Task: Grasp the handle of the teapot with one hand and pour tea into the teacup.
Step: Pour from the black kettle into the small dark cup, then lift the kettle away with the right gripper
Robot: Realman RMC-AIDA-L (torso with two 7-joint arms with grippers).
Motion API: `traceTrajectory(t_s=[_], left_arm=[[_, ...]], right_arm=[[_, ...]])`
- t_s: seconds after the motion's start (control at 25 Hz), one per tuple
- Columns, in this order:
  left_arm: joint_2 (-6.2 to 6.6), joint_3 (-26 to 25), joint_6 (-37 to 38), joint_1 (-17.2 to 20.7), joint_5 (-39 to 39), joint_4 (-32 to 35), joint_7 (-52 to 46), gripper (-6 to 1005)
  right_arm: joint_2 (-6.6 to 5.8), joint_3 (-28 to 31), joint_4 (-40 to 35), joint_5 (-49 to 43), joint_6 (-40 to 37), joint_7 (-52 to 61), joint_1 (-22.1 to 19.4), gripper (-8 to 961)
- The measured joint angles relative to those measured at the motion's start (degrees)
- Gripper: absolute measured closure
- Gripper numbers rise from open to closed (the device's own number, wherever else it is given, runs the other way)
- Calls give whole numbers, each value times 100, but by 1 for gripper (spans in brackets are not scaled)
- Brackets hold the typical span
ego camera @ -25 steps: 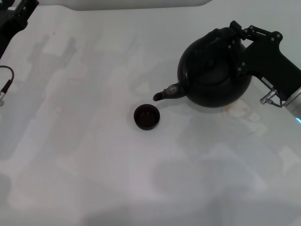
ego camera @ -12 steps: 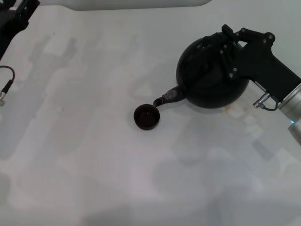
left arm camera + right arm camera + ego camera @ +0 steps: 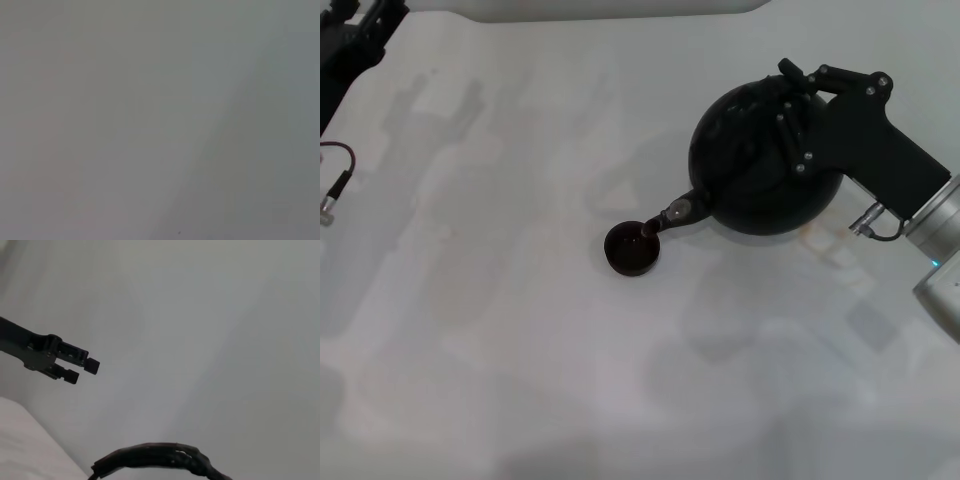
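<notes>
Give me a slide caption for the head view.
Right gripper tilts the teapot by its handle, spout over the teacup.

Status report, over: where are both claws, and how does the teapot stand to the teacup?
Right claw shut on teapot handle, teapot tilted, spout at teacup rim. Left claw parked far left, open. Nothing in the way.
</notes>
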Motion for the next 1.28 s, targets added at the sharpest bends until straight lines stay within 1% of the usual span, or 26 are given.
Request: traceTrajectory(t_s=[0.68, 1.28], left_arm=[[5, 0, 9, -9, 23, -30, 2, 133], [-1, 0, 8, -13, 0, -29, 22, 133]], right_arm=[[24, -69, -162, 7, 89, -854, -30, 831], [26, -74, -233, 52, 237, -1189, -24, 836]])
